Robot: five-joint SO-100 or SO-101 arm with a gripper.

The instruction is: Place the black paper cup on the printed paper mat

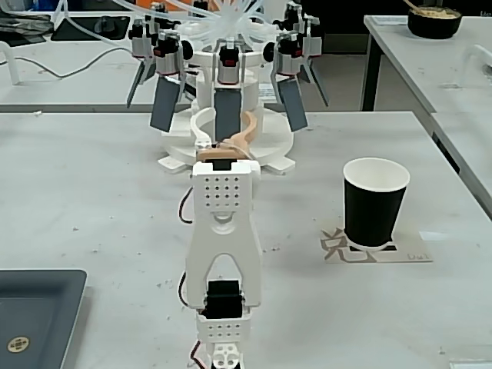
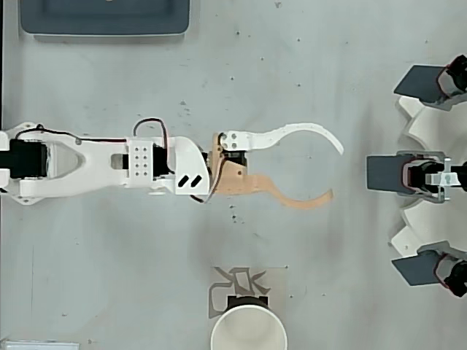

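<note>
The black paper cup (image 1: 374, 203) stands upright on the printed paper mat (image 1: 411, 254) at the right of the table in the fixed view. From above, the cup (image 2: 249, 329) shows its white inside at the bottom edge, covering part of the mat (image 2: 222, 288) with its grey character. My gripper (image 2: 336, 172) is well away from the cup, over bare table in the middle. Its white finger and tan finger are spread wide with nothing between them. In the fixed view both the white and the tan finger (image 1: 244, 132) show beyond the arm.
A white multi-armed device (image 1: 231, 77) with dark flat paddles stands beyond the gripper, seen at the right edge (image 2: 423, 175) from above. A dark grey tray (image 1: 34, 315) lies at the near left. A dark bowl (image 1: 434, 21) sits on another table.
</note>
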